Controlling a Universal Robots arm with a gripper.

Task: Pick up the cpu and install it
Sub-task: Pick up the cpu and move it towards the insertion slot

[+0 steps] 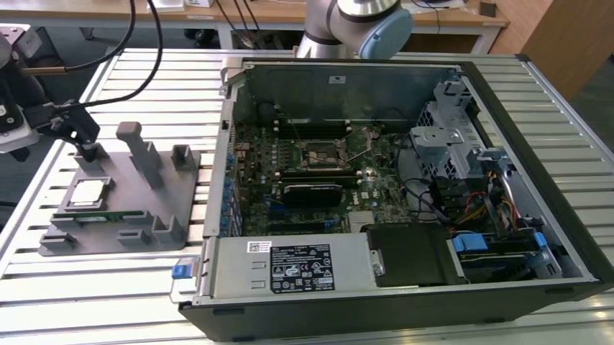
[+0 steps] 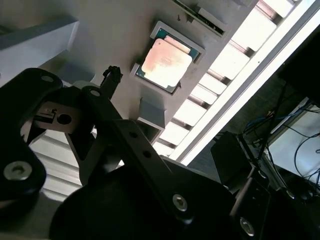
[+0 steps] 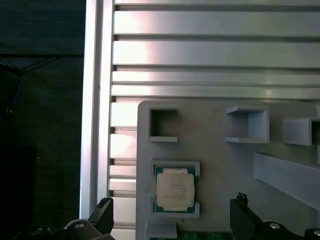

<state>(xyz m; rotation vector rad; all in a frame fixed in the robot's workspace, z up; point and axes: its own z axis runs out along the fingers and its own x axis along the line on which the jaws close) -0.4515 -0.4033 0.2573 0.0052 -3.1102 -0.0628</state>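
The cpu [image 1: 89, 192], a flat silver square, lies in its recess on the grey holder [image 1: 158, 188] at the exterior view's left. It also shows in both wrist views as the cpu [image 3: 175, 189] [image 2: 165, 62]. My gripper [image 1: 73, 138] hangs above the holder, just beyond the cpu, not touching it. In the first wrist view my gripper [image 3: 171, 206] is open, its two black fingertips [image 3: 103, 209] wide apart on either side of the cpu. One fingertip [image 2: 113, 75] shows near the cpu in the second wrist view. The bare socket [image 1: 320, 153] sits on the motherboard in the open case.
The open computer case [image 1: 508, 86] fills the middle and right, with a power supply [image 1: 287, 266] at its front and drive cages with cables [image 1: 470, 180]. A green memory stick [image 1: 108, 214] lies on the holder near tall grey posts [image 1: 142, 154]. The slatted table's edge [image 3: 92, 125] runs beside the holder.
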